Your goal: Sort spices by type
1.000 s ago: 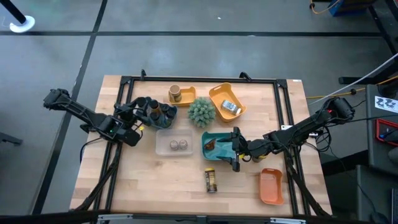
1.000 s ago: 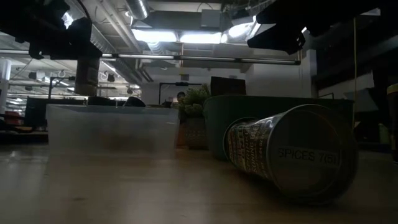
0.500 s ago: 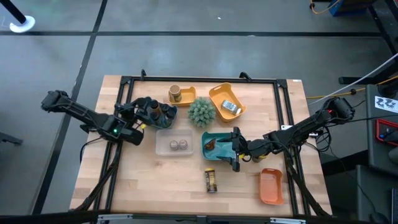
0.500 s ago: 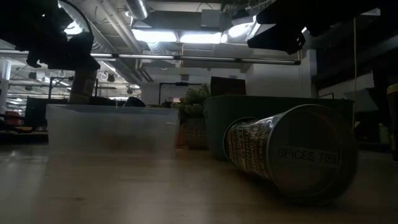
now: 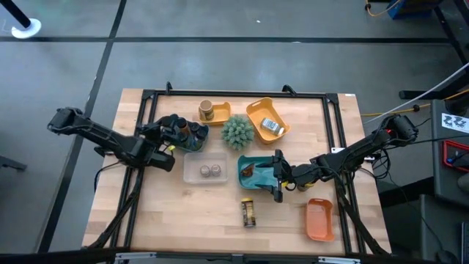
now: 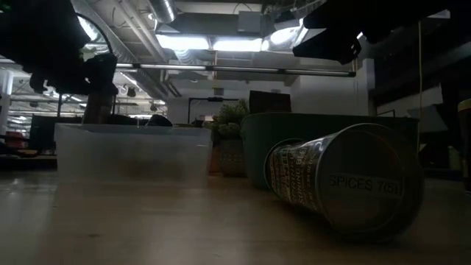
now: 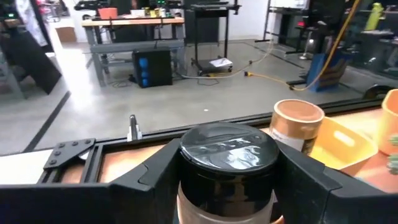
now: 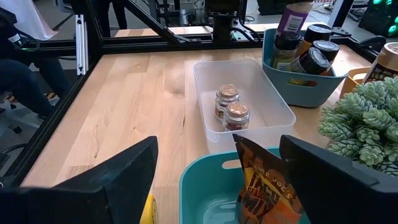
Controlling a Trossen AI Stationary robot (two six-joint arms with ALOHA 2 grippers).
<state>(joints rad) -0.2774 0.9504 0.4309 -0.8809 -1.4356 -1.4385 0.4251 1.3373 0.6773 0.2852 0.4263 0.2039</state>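
Note:
My left gripper (image 5: 167,148) is at the left near corner of the blue tray (image 5: 192,136), shut on a dark-capped jar (image 7: 228,163). That tray holds several dark-capped jars (image 8: 309,55). Two small jars (image 8: 231,107) stand in the clear tray (image 5: 205,171). An amber packet (image 8: 268,186) lies in the teal tray (image 5: 258,160), and my right gripper (image 5: 277,185) hangs open over this tray's near right rim. One jar (image 5: 248,213) lies on its side on the table. A tan jar (image 5: 207,111) and a white-blue-labelled jar (image 5: 270,126) sit in yellow trays. My left gripper pinches the jar between its two fingers (image 7: 155,177), which stand on opposite sides of it at the black cap (image 7: 228,146) and just below. The fingers come nearly level from the table's left side. The jar stands upright; the clear tray hides its lower end in the low view.
A green spiky plant (image 5: 237,131) stands mid-table between the trays. An orange tray (image 5: 319,219) lies at the near right. A black frame (image 5: 242,94) runs round the far and side edges. Bare wood lies at the near left (image 5: 176,220).
My left gripper has sunk a little and shifted slightly toward the blue tray, tipping further downward, with the dark-capped jar still between its fingers. My right gripper has kept still.

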